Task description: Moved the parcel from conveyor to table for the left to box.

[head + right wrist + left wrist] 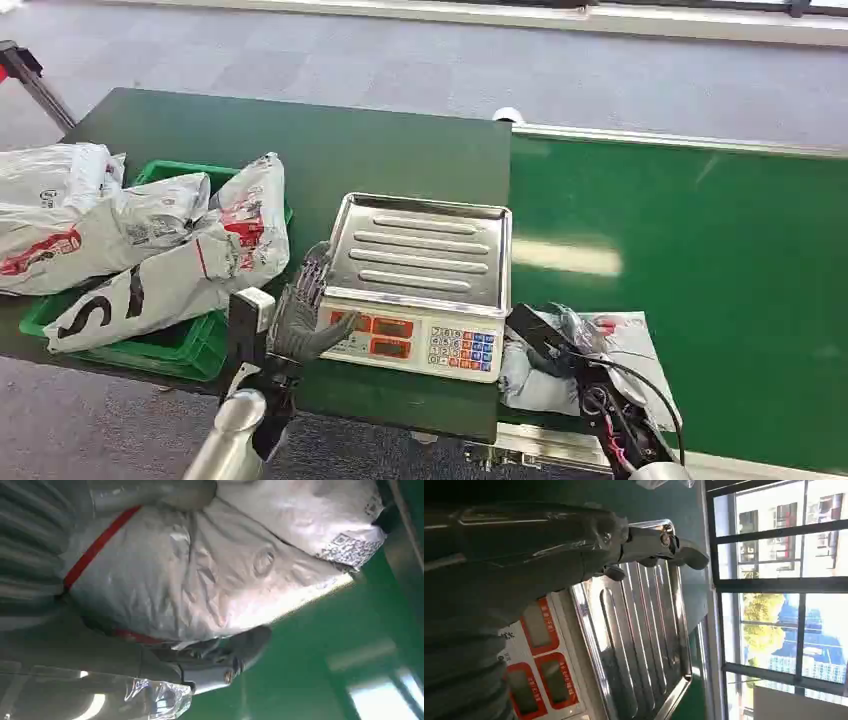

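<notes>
Parcel in crumpled white plastic with red print (610, 345) lies at the near edge of the bright green conveyor belt (720, 270), just right of the scale. The right hand (560, 350) rests on it from the near side, and in the right wrist view its grey fingers (235, 655) curl around the white wrap, gripping it. The left hand (300, 315) stands upright at the near left corner of the white electronic scale with a ribbed steel pan (425, 250), fingers apart and holding nothing. The scale sits on the dark green table (300, 140). Farther left, a green plastic crate (180, 345) holds several white and grey mail bags (150, 250) heaped over its rim.
</notes>
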Robot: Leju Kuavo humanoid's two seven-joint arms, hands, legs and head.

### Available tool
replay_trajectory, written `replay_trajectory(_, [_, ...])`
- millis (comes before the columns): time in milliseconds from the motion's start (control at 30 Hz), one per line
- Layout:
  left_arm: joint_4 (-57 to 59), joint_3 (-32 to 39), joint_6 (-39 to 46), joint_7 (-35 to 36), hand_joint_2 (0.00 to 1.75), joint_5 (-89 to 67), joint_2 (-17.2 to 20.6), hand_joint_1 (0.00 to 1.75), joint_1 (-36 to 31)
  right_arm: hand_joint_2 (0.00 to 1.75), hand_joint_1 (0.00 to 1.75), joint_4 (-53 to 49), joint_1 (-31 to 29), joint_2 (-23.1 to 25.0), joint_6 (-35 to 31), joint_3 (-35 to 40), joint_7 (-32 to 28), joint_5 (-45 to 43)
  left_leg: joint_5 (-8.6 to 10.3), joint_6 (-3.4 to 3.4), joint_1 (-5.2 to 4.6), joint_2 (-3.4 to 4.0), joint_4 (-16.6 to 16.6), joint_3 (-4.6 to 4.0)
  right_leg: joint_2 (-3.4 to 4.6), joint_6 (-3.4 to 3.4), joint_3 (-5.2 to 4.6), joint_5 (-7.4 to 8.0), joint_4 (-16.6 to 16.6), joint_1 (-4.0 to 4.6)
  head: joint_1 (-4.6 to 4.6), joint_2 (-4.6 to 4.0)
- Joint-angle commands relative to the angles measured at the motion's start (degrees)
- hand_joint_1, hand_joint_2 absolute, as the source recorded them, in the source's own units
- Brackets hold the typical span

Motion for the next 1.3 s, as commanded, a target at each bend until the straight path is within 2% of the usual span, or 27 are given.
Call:
replay_trajectory(33, [2.21, -0.80, 0.10, 0.38, 1.75, -0.10, 0.10, 0.00, -0.68, 1.75, 1.75, 5.07, 2.30, -1.34, 0.96, -0.66, -0.29, 0.65, 0.09, 0.02, 0.04, -0.18, -0.05, -0.05, -0.24, -0.02, 0.07, 0.05, -0.11, 0.05, 0.02, 0.00])
replay_trajectory(200, [2.10, -0.79, 0.16, 0.39, 1.75, -0.08, 0.28, 0.00, -0.57, 1.75, 1.75, 5.30, 2.08, -1.28, 1.14, -0.66, -0.70, 0.81, 0.21, 0.03, 0.06, -0.22, -0.15, -0.18, -0.34, -0.05, -0.02, 0.16, -0.23, 0.08, 0.00, 0.00])
replay_trajectory(400, [1.11, -0.86, 0.29, 0.44, 1.75, 0.13, 0.53, 0.00, 0.26, 1.75, 1.75, 4.37, 2.03, -1.27, 0.41, -1.11, -2.71, 0.25, 0.04, 0.02, 0.03, -0.12, -0.03, 0.10, -0.17, -0.01, 0.25, 0.01, -0.10, 0.04, 0.00, 0.00])
replay_trajectory(467, [0.64, -0.82, 0.33, 0.44, 1.75, 0.24, 0.65, 0.00, 0.68, 1.75, 1.75, 3.47, 2.06, -1.18, -0.01, -1.62, -3.77, -0.50, 0.15, 0.04, 0.05, -0.18, -0.11, -0.09, -0.28, -0.02, 0.12, 0.12, -0.22, 0.07, 0.00, 0.00])
replay_trajectory(567, [-1.13, -0.36, 0.47, 0.46, 1.75, 0.49, 0.89, 0.00, 2.22, 1.75, 1.75, -0.01, 2.39, -0.36, -3.89, -4.66, -7.89, -3.93, 0.02, 0.02, 0.02, -0.06, 0.00, 0.04, -0.10, -0.01, 0.19, 0.01, -0.05, 0.03, 0.02, 0.00])
replay_trajectory(733, [-4.56, 0.75, 0.64, 0.23, 1.75, 0.81, 1.08, 0.00, 5.34, 1.75, 1.75, -14.48, 5.66, 1.58, -9.44, -11.58, -15.06, -12.85, 0.05, 0.01, 0.01, 0.08, -0.03, -0.22, -0.01, -0.04, -0.06, 0.07, -0.05, 0.02, 0.02, 0.00])
replay_trajectory(933, [-4.54, 0.71, 0.65, 0.26, 1.75, 0.81, 0.94, 0.00, 5.22, 1.75, 1.75, -15.80, 6.45, 1.60, -9.29, -11.56, -14.81, -12.97, 0.02, 0.02, 0.00, 0.03, 0.02, -0.67, -0.04, 0.01, -0.48, 0.06, 0.01, 0.02, 0.02, 0.00])
replay_trajectory(1067, [-2.48, 0.27, 0.31, -0.89, 1.75, 0.89, 1.00, 0.00, 3.82, 1.75, 1.75, -20.12, 8.21, 3.04, -10.08, -14.22, -20.92, -18.39, 0.04, 0.01, 0.00, 0.03, -0.03, -0.73, -0.07, -0.02, -0.58, 0.07, -0.01, 0.02, -0.02, 0.00])
replay_trajectory(1133, [-1.54, 0.02, 0.32, -1.80, 1.75, 1.03, 1.03, 0.00, 3.23, 1.75, 1.75, -24.21, 9.48, 3.69, -12.77, -15.41, -26.26, -21.19, 0.04, 0.01, -0.01, -0.03, 0.01, -0.82, -0.10, 0.01, -0.67, 0.06, 0.04, 0.00, 0.00, 0.00])
replay_trajectory(1300, [-0.01, -0.59, 0.12, -2.71, 1.75, 1.38, 1.19, 0.00, 2.14, 1.75, 1.75, -32.67, 13.00, 4.93, -16.79, -18.74, -34.83, -28.99, 0.06, 0.02, 0.00, -0.08, -0.01, -0.88, -0.19, -0.01, -0.70, 0.06, 0.00, 0.02, 0.00, 0.00])
